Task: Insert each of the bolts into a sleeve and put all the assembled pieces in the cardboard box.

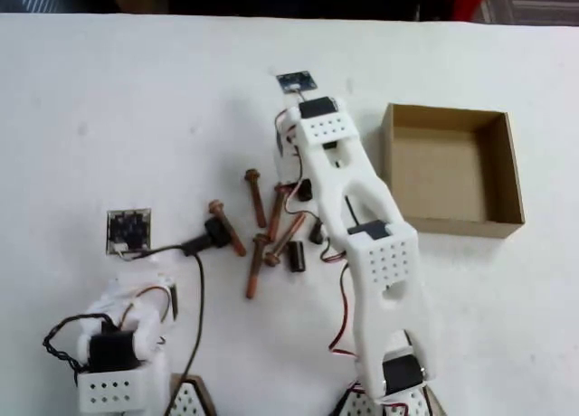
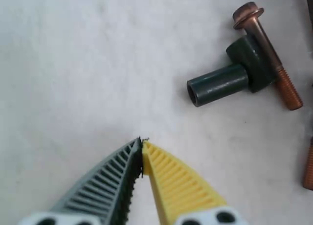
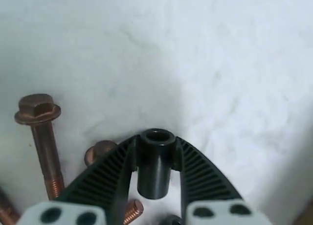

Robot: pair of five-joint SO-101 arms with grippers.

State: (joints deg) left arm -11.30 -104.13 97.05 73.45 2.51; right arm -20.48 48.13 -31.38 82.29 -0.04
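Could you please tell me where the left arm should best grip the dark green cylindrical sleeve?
Across the round body of the dark green cylindrical sleeve, near its open end, from above: it lies flat, and its other end is crowded by the copper flanged bolt.

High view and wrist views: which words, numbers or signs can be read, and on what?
None can be read. The cardboard box, the copper bolts and the black sleeves show no print; any marks on the small circuit board are too small to read.
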